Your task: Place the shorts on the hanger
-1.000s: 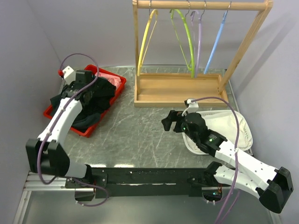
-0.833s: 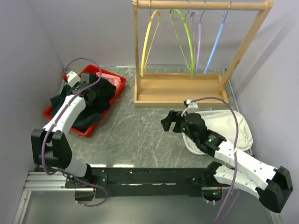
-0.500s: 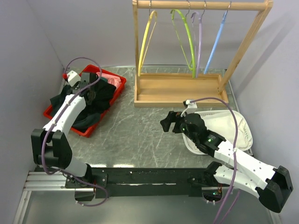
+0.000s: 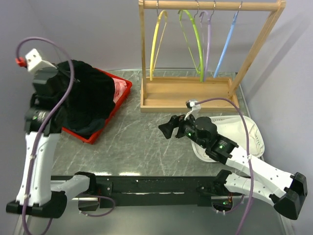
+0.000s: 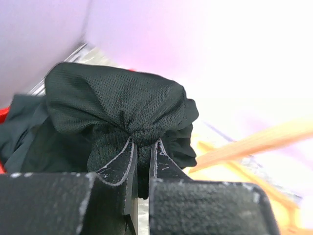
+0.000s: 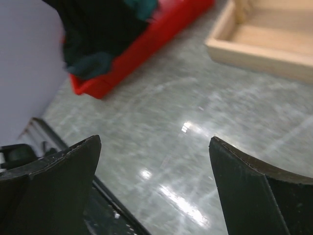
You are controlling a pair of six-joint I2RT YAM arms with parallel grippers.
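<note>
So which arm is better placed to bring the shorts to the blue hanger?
Left, probably. The left gripper is shut on the shorts, held above the red tray. The right gripper is open and empty over the table, though nearer the hanger.

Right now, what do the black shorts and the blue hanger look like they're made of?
The shorts: matte black mesh knit, likely synthetic; fine pinholes show, and it bunches limply in the left end effector. The hanger: probably smooth plastic, judging by its even light-blue colour and thin, rigid shape.
</note>
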